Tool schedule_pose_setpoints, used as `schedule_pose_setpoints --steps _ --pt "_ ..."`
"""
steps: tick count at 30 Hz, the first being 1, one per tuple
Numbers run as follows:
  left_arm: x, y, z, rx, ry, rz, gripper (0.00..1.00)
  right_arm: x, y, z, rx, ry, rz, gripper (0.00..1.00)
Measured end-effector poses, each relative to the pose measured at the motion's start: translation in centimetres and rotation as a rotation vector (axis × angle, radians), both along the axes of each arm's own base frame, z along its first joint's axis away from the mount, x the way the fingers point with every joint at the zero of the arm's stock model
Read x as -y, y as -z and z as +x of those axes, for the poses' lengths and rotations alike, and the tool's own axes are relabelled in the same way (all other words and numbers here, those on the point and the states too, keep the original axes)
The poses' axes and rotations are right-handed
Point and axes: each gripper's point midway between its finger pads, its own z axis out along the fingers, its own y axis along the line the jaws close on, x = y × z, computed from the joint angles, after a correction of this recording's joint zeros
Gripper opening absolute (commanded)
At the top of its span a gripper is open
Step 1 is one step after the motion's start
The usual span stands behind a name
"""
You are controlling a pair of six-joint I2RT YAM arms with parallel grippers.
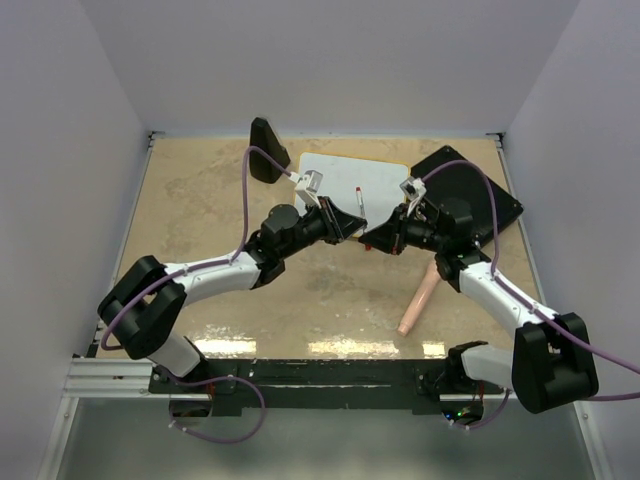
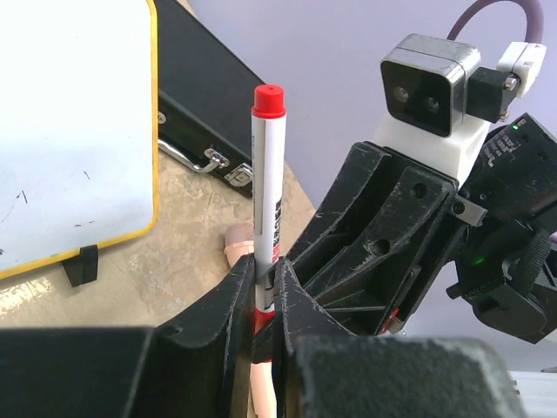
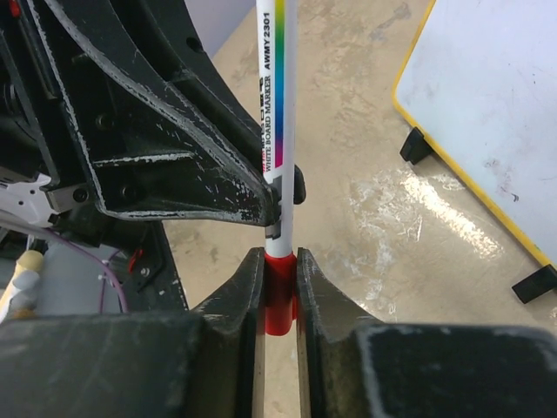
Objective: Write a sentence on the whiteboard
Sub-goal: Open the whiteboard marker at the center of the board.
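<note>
The whiteboard, white with a yellow rim, lies at the back centre and shows in both wrist views. The sentence is not in view; the board carries only faint specks. In front of the board's near edge, my left gripper is shut on the barrel of a white marker with a red end. Facing it, my right gripper is shut on the marker's red cap. The marker's barrel runs from the cap up through the left gripper.
A black case lies right of the board. A black wedge-shaped object stands at the back left. A peach-coloured tube lies on the tabletop under the right arm. White walls enclose the table.
</note>
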Motion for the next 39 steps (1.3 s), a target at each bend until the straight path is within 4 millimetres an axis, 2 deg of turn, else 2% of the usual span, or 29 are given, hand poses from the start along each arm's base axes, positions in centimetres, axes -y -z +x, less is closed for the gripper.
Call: schedule_pose_setpoints --steps 1,3,4,8,10,15,17,19,22,24,31,34,39 --pt "0.0 0.0 0.0 0.000 -0.001 0.000 0.17 0.0 0.0 0.0 0.002 -0.003 0.000 0.02" --pt "0.0 0.0 0.0 0.002 -0.001 0.001 0.36 0.0 0.1 -0.1 0.017 -0.010 -0.009 0.00" --pt "0.0 0.1 0.0 0.003 -0.001 0.002 0.53 0.1 0.2 -0.1 0.029 -0.014 -0.019 0.00" --pt "-1.7 0.2 -0.7 0.010 -0.039 0.029 0.78 0.7 1.1 -0.2 0.139 -0.054 -0.135 0.00" --pt "-3.1 -0.9 -1.4 0.036 -0.064 0.041 0.87 1.1 1.0 -0.1 0.213 -0.082 -0.196 0.00" --pt "-7.2 -6.2 -3.6 0.156 -0.101 0.044 0.92 2.1 -0.5 -0.5 0.435 -0.154 -0.330 0.00" --pt "-8.7 -7.5 -4.3 0.190 -0.095 0.049 0.92 2.4 -0.7 -0.8 0.498 -0.181 -0.371 0.00" --pt "-10.3 -7.8 -4.6 0.203 -0.082 0.070 0.91 2.6 -0.5 -1.2 0.547 -0.215 -0.415 0.00" --pt "-11.3 -6.2 -5.1 0.154 -0.027 0.120 0.89 2.7 -0.1 -1.8 0.613 -0.269 -0.479 0.00" --pt "-10.8 -4.5 -6.0 0.091 0.050 0.164 0.88 2.4 0.1 -2.4 0.660 -0.316 -0.510 0.00" --pt "-8.6 -0.2 -8.0 -0.079 0.262 0.233 0.83 1.3 1.0 -4.7 0.791 -0.465 -0.581 0.00" --pt "-7.3 0.9 -8.6 -0.126 0.329 0.251 0.79 0.9 1.4 -5.2 0.820 -0.502 -0.603 0.00" --pt "-4.8 0.9 -9.5 -0.141 0.406 0.266 0.74 0.8 1.9 -5.3 0.833 -0.524 -0.628 0.00"
